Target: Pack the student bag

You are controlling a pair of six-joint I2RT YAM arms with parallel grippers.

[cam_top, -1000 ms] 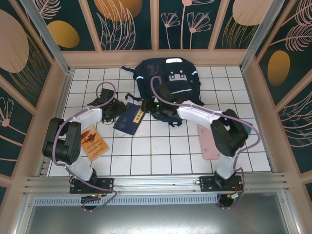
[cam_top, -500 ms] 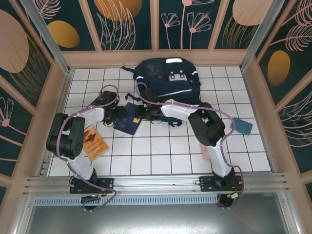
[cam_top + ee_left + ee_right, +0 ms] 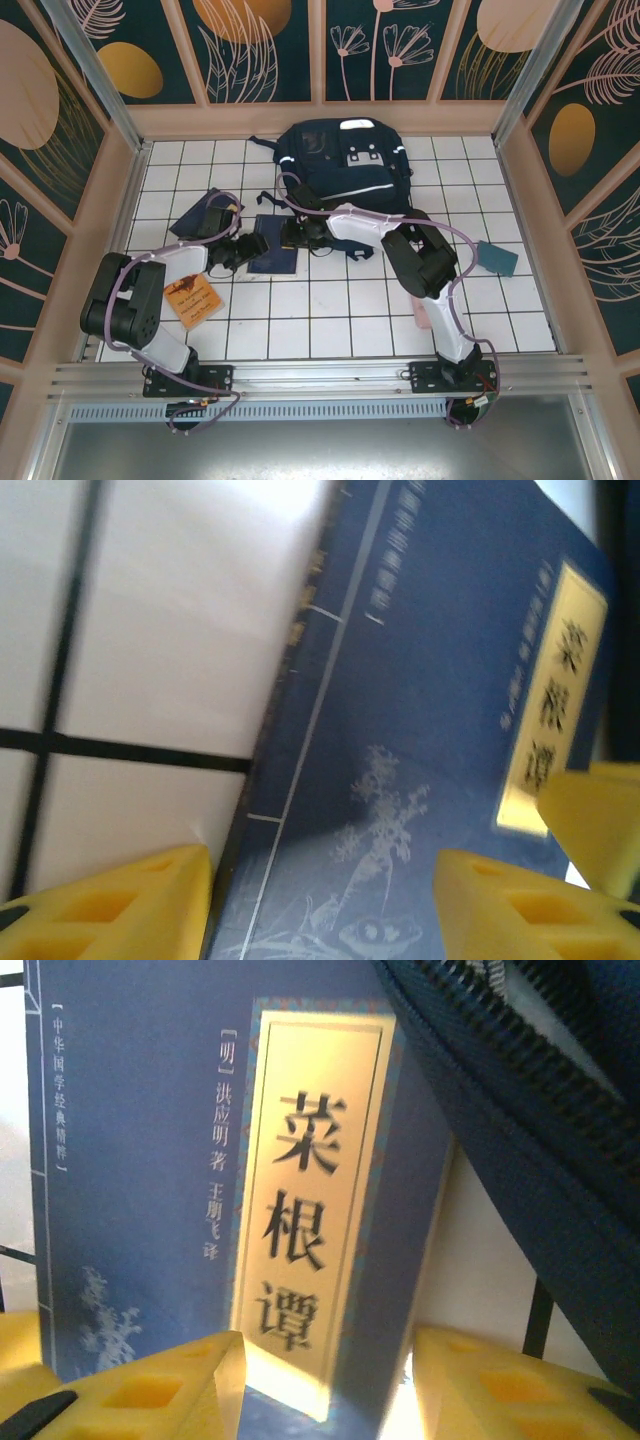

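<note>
Navy book [image 3: 272,248] on the bag's [image 3: 340,160] near side is flanked by left gripper [image 3: 320,862] and right gripper [image 3: 328,1345], both with jaws apart; an edge should be pinched squarely first.

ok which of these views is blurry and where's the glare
Left wrist: motion-smeared, the navy-blue book with gold title label streaked, white tiled table blown out. Right wrist: label text readable, glare washing its lower end, zipper of the navy fabric backpack soft. Top external: even and sharp.
</note>
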